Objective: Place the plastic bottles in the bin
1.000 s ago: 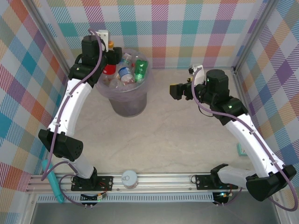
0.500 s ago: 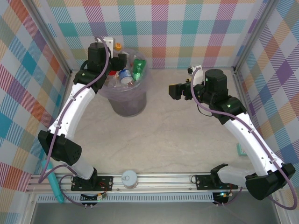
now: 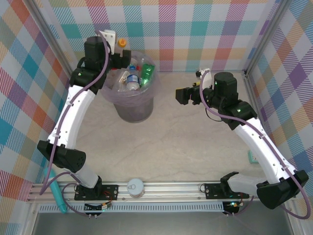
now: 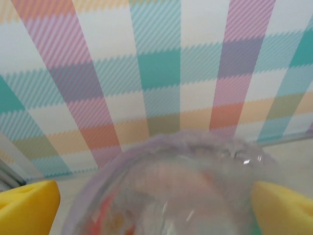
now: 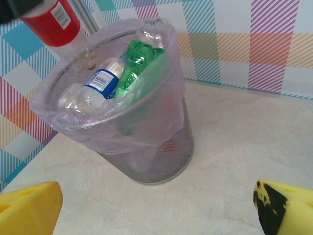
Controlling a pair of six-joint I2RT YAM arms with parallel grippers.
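Okay, left gripper [image 4: 155, 205] is hovering over round greyish-purple mesh bin with lilac bag liner [image 3: 134, 110], fingers spread wide and clamping nothing visible, likely for a drop. Red-labelled clear plastic bottle [image 5: 49, 22] is sticking up past the rim. Green plastic bottle [image 5: 139, 63] and blue-labelled clear bottle [image 5: 100, 81] are lying inside. Right gripper [image 5: 156, 208] is pointing at the bin, wide apart, empty.
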